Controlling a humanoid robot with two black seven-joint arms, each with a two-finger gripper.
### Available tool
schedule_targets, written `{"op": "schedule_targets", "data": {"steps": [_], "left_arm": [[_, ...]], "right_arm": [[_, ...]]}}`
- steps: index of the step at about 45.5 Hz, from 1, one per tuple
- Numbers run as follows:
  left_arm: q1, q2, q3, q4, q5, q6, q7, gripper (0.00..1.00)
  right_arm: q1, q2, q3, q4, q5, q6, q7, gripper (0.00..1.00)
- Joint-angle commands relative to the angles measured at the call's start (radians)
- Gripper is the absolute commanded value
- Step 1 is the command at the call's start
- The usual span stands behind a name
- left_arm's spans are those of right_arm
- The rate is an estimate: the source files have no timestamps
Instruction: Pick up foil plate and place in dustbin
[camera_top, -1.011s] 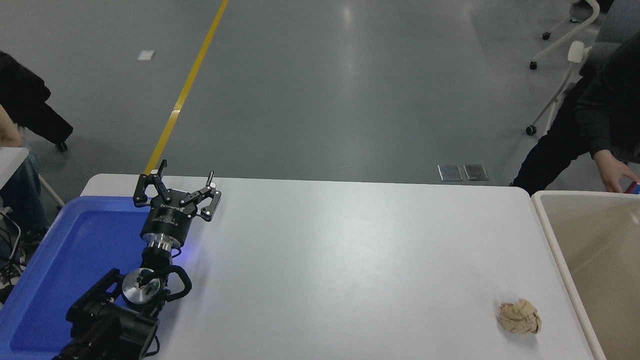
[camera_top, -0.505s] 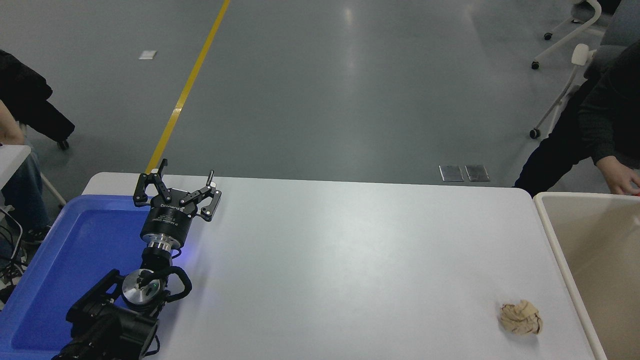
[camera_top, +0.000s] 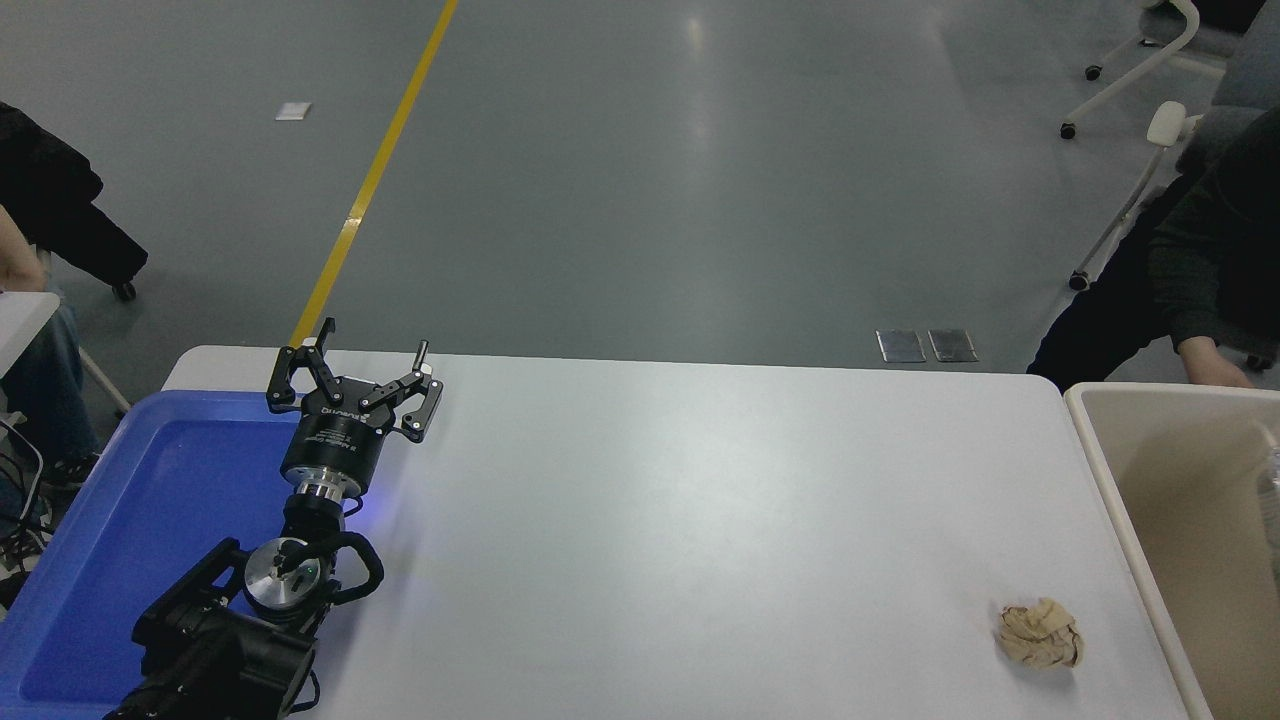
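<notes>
The foil plate is partly in view at the picture's right edge. The dustbin (camera_top: 1100, 470), a large beige plastic bin with a thick rounded rim, stands off the table's right end, cut by the picture's edge. My left gripper (camera_top: 372, 345) is parked at the table's far left, over the corner of the blue tray, open with nothing between its fingers. My right arm does not show.
A shallow blue tray (camera_top: 130, 500) lies at the table's left end under my left arm. A crumpled tan paper ball (camera_top: 1040, 633) sits near the front right. A person's hand (camera_top: 1213, 368) reaches to the dustbin's far rim. Another person sits at far left.
The person's hand at the dustbin's far rim has shifted slightly left and toward me. My left arm has not moved.
</notes>
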Motion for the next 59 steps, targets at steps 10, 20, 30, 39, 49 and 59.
{"op": "schedule_targets", "data": {"steps": [10,20,30,39,49,59], "left_arm": [[0.000,0.000,0.000,0.000,0.000,0.000,0.001,0.99],[0.000,0.000,0.000,0.000,0.000,0.000,0.001,0.99],[0.000,0.000,0.000,0.000,0.000,0.000,0.001,0.99],[0.000,0.000,0.000,0.001,0.000,0.001,0.001,0.99],[0.000,0.000,0.000,0.000,0.000,0.000,0.001,0.99],[0.000,0.000,0.000,0.001,0.000,0.000,0.001,0.99]], "right_arm": [[0.017,0.023,-0.013,-0.004,-0.004,0.002,0.022,1.00],[0.071,0.016,-0.018,-0.001,-0.017,0.011,0.022,1.00],[0.151,-0.041,-0.018,0.002,-0.090,0.092,0.022,1.00],[0.250,-0.092,-0.074,0.005,-0.142,0.152,0.022,1.00],[0.434,-0.279,-0.225,0.253,-0.143,0.158,0.025,1.00],[0.583,-0.489,-0.223,0.653,-0.336,0.154,0.027,1.00]]}}
